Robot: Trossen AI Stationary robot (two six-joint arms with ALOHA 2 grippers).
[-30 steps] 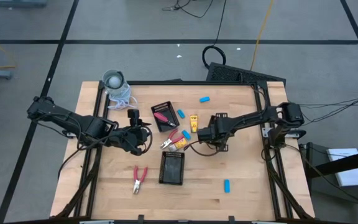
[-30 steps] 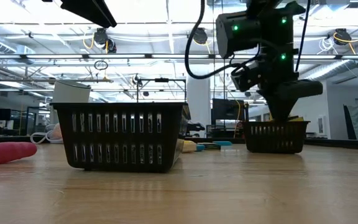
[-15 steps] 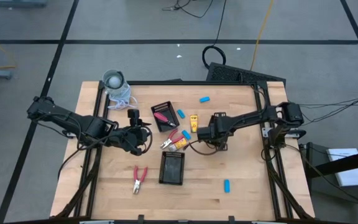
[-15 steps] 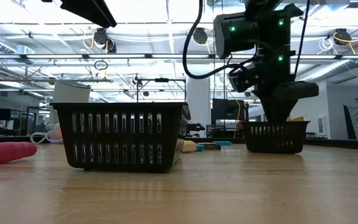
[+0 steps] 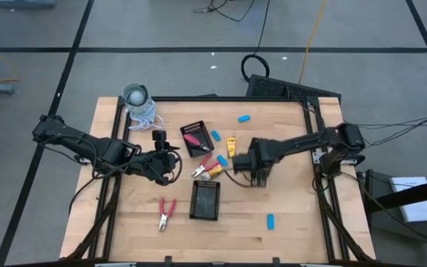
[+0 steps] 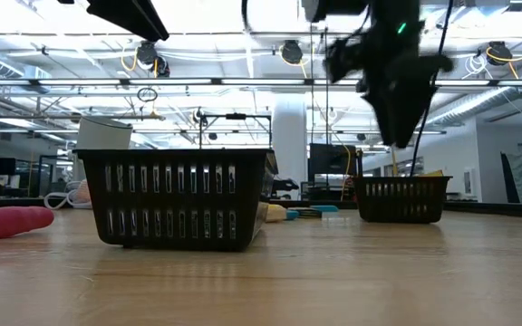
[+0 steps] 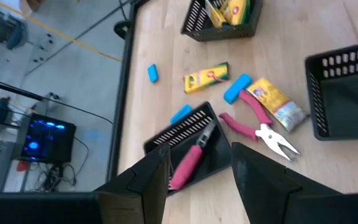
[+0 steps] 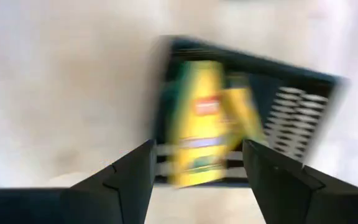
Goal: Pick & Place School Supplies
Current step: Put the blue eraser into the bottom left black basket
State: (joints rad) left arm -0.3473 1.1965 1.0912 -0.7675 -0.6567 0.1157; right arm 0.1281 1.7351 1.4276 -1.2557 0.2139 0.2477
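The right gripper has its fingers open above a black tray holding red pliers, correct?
Not quite. The right gripper is open above a black tray, but that tray holds yellow boxes, not red pliers. The right wrist view shows this; the left wrist view shows the pliers lying in another tray.

Right gripper [image 6: 397, 136] hangs above far black basket [image 6: 401, 199]; larger basket [image 6: 175, 199] nearer

Floor: grey [image 5: 161, 70], crossed by dark lines, cables trailing
Table: pale wood [image 5: 288, 204]
Ceiling: beams, bright lamps [image 6: 148, 54]
Column: white [image 6: 290, 145], mid-hall
Corner: blue-lit computer case [image 7: 42, 140]
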